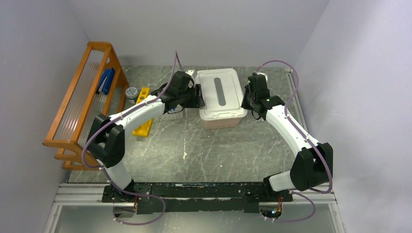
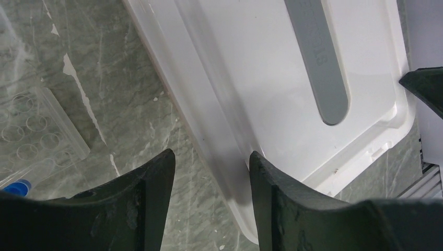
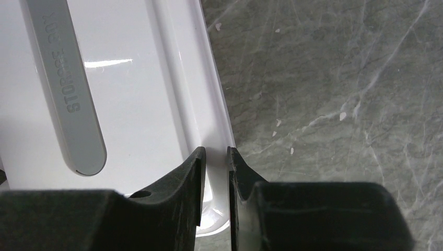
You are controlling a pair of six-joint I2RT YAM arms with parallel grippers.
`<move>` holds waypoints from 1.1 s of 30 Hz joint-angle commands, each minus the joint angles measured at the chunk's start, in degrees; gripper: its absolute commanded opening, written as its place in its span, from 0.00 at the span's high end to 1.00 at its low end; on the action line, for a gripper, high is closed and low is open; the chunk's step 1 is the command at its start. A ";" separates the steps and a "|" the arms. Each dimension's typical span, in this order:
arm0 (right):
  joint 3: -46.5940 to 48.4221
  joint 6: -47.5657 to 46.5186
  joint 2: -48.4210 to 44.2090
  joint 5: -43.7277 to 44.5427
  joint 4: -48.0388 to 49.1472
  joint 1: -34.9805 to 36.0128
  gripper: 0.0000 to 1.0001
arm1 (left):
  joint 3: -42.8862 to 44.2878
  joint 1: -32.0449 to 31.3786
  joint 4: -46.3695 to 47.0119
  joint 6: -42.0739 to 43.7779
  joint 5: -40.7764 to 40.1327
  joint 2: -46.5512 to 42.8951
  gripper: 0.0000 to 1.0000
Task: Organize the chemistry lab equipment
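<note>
- The white lid (image 1: 209, 97) sits shut on the pink tub (image 1: 221, 121) by the middle of the bench's (image 1: 194, 145) far edge. Its long axis runs from near to far.
- The right fingers (image 3: 183, 183) are almost together, pinching the lid's right long rim.
- The left fingers (image 2: 151, 198) are spread partway and straddle the left long rim. Bench shows inside the outer finger, so no clamp is evident.
- The yellow tube rack (image 1: 142, 116) lies on the bench towards its left edge, beside the left arm. A blue-capped tube (image 2: 15, 185) lies near it.
- Each arm is at its own side of the lid, so lifting it level probably requires the left fingers to close first.
</note>
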 commanded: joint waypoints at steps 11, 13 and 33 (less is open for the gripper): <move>2.49 1.14 5.09 1.85 -1.95 -0.27 0.69 | 1.36 2.05 0.27 -0.89 -5.36 5.51 0.45; 3.41 1.50 5.50 1.13 -2.14 -0.27 0.69 | 1.07 2.53 0.48 -1.42 -5.79 6.32 0.45; 10.38 0.25 20.92 1.16 -0.90 -0.72 0.74 | 13.51 5.34 -5.99 0.40 -7.51 17.62 0.52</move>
